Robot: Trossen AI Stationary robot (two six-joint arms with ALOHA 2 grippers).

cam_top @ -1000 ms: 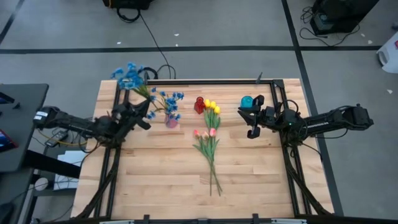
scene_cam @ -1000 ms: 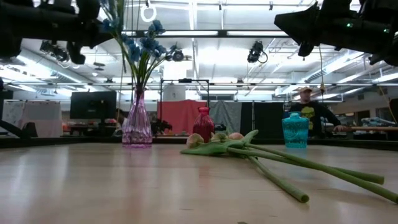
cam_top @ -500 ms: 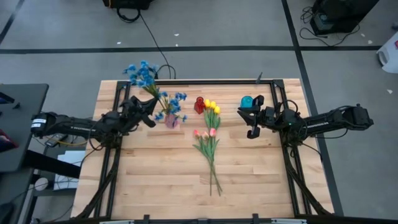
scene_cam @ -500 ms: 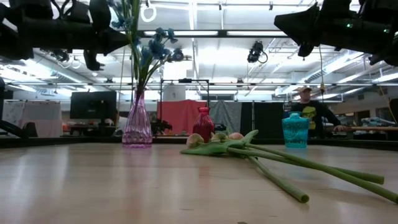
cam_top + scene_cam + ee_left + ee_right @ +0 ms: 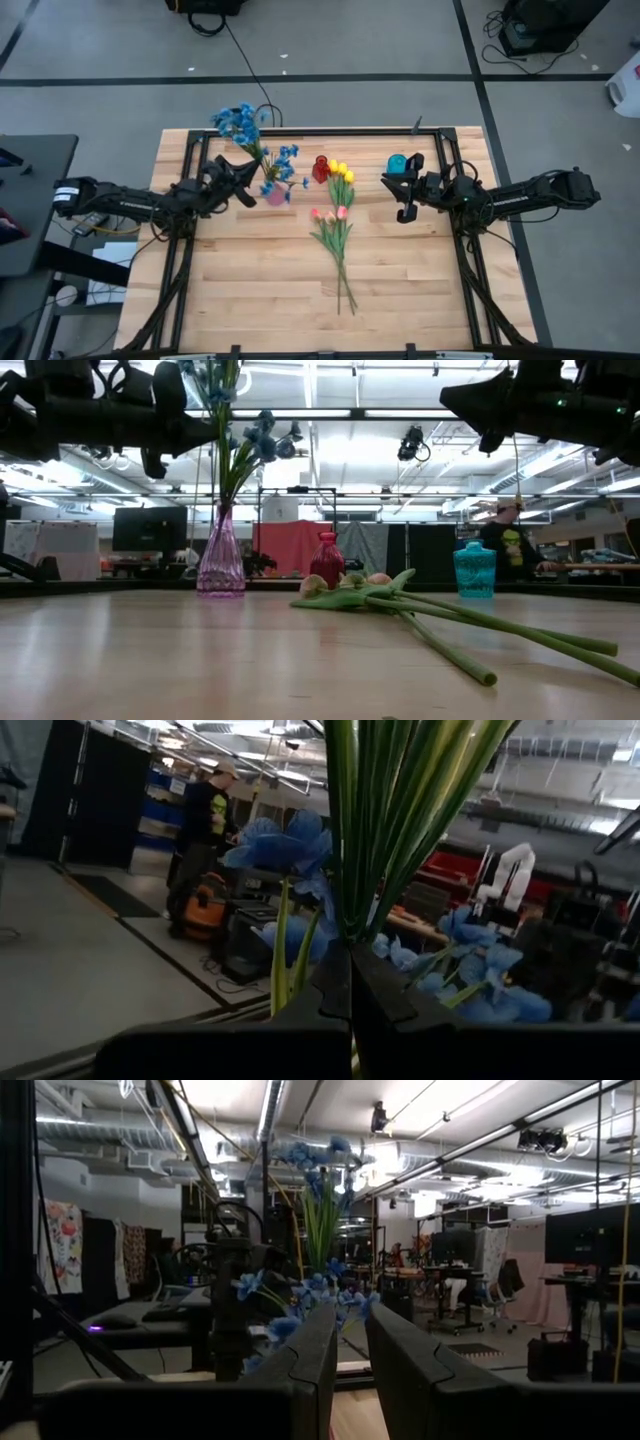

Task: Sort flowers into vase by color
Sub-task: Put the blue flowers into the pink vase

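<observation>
Blue flowers [image 5: 243,127]: a bunch of small blue blossoms on green stems, held up above the far left part of the table; the stems slant down toward the purple vase [image 5: 276,194], and in the low view they run into its mouth beside blue sprigs [image 5: 262,438] leaning to one side
Left gripper [image 5: 238,171]: clamped tight on the bunch's green stems just beside the purple vase – its wrist view shows the stems [image 5: 385,810] rising from between the closed fingers [image 5: 330,982]
Pink tulips [image 5: 329,214]: lying flat near the middle of the table, heads toward the far edge
Yellow tulips [image 5: 341,171]: lying flat too, heads just beside the red vase [image 5: 320,168], stems running back over the pink ones toward the near edge (the two lots overlap into one loose pile)
Teal vase [image 5: 397,163]: upright at the far right, no flowers in it
Red vase: upright between the purple and teal vases, also without flowers
Right gripper [image 5: 409,187]: hanging above the table just beside the teal vase, nothing between its fingers [image 5: 316,1342] – a narrow gap shows between them in its wrist view
Table [image 5: 250,290]: pale wooden slats in a black frame
Person [image 5: 509,540]: standing far back in the room, behind the teal vase in the low view
</observation>
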